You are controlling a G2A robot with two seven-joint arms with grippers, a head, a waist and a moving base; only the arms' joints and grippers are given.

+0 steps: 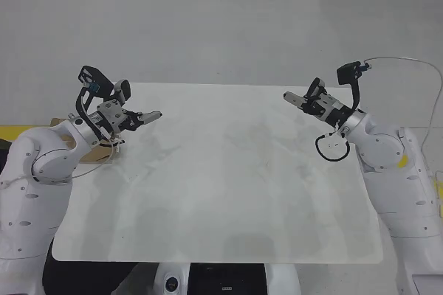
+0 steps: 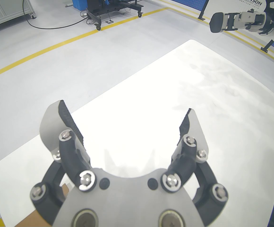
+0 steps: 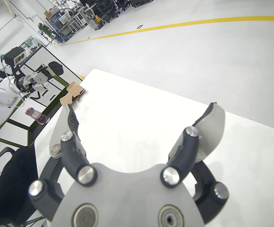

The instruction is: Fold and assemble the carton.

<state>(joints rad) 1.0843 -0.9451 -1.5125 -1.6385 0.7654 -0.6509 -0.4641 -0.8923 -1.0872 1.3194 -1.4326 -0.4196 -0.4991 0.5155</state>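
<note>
The brown cardboard carton (image 1: 96, 155) lies at the table's left edge, mostly hidden under my left arm; how far it is folded cannot be made out. In the right wrist view the carton (image 3: 72, 91) shows as a few raised flaps at the far corner of the table. A strip of the carton (image 2: 34, 218) also peeks out behind my left gripper's base. My left gripper (image 1: 149, 116) hovers over the table just right of the carton, open and empty (image 2: 125, 119). My right gripper (image 1: 294, 99) hangs over the far right of the table, open and empty (image 3: 140, 116).
The white table (image 1: 221, 192) spans the space between the arms, with bare surface across its middle and front. A black cable loop (image 1: 332, 147) hangs below my right wrist. A pink bottle (image 3: 36, 116) stands on a bench beyond the table's left side.
</note>
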